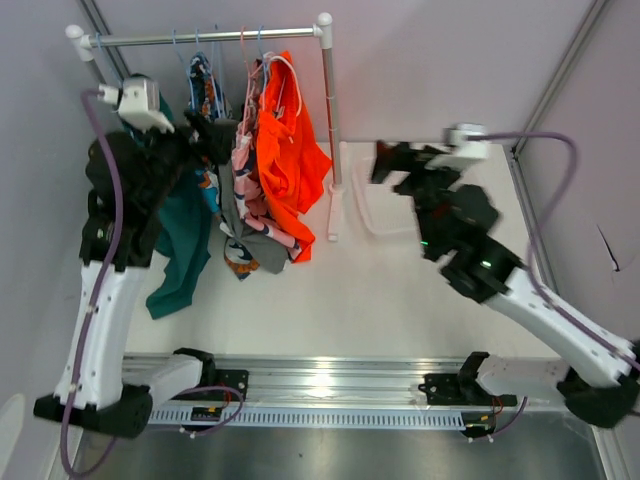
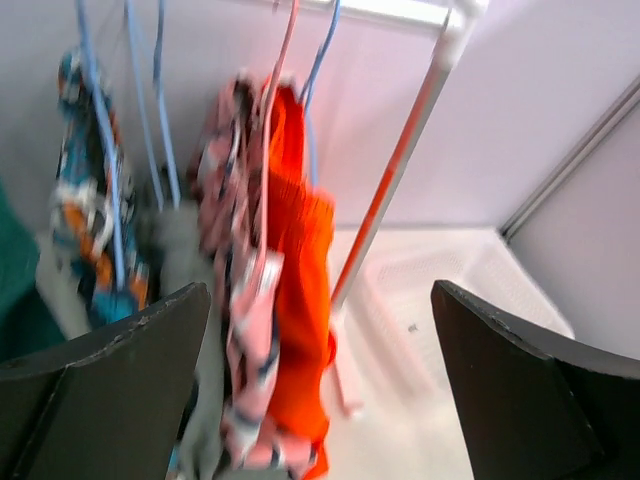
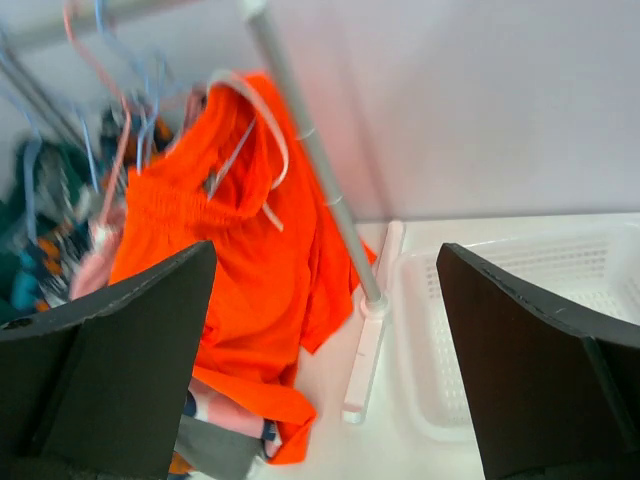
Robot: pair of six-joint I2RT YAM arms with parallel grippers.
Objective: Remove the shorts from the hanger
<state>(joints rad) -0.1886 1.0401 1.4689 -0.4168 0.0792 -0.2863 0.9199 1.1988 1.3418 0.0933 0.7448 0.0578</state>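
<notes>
Several shorts hang on hangers from a rail: bright orange shorts, pink printed shorts, grey shorts, blue-orange printed shorts and teal shorts reaching the table. My left gripper is open and empty, close beside the hanging clothes; its view shows the orange shorts and pink shorts ahead. My right gripper is open and empty, right of the rack post; its view shows the orange shorts on a blue hanger.
A white perforated basket sits on the table right of the rack's upright post and its foot. It also shows in the right wrist view. Grey walls close in behind and at the sides.
</notes>
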